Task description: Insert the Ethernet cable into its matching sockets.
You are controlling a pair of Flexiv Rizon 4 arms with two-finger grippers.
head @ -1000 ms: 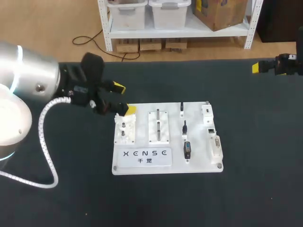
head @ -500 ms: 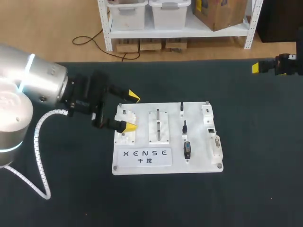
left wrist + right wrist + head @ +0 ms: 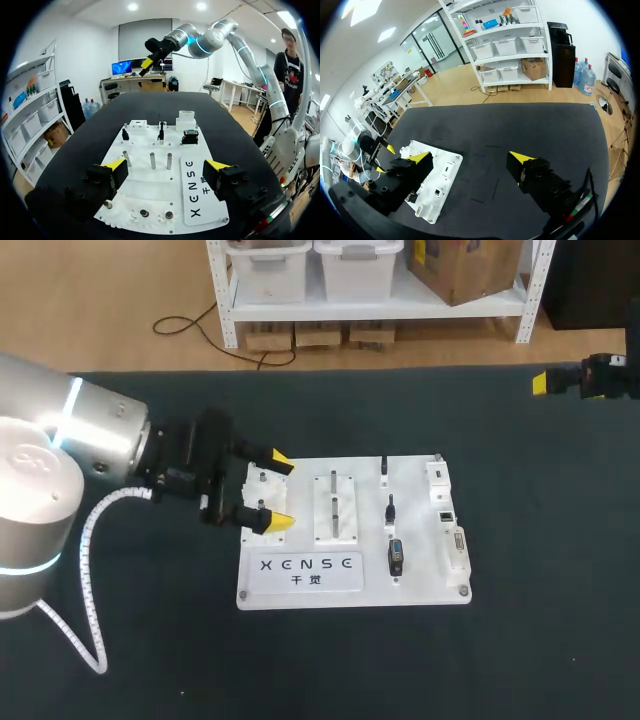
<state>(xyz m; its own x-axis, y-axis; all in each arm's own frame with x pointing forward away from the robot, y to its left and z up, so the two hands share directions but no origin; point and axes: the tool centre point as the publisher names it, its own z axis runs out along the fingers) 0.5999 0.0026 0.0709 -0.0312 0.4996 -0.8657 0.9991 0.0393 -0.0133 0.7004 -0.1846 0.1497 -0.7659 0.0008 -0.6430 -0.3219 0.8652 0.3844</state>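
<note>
left gripper (image 3: 279,492): is hanging at the left centre of the head view, fingers spread wide over the left end of the white board (image 3: 420,585), gripping nothing.
right gripper (image 3: 548,382): is sitting at the upper right edge, well apart from the board; its own wrist view is showing the fingers wide apart and empty.
black connectors (image 3: 396,557): are standing on the board's right half; which one is Ethernet, I cannot tell.
sockets (image 3: 446,515): are lining the board's right edge.

Table: a wide table covered in black cloth (image 3: 540,540) is carrying a single thing near its middle.
Board: a flat white rectangular plastic board (image 3: 425,575) is lying directly on the cloth.
</note>
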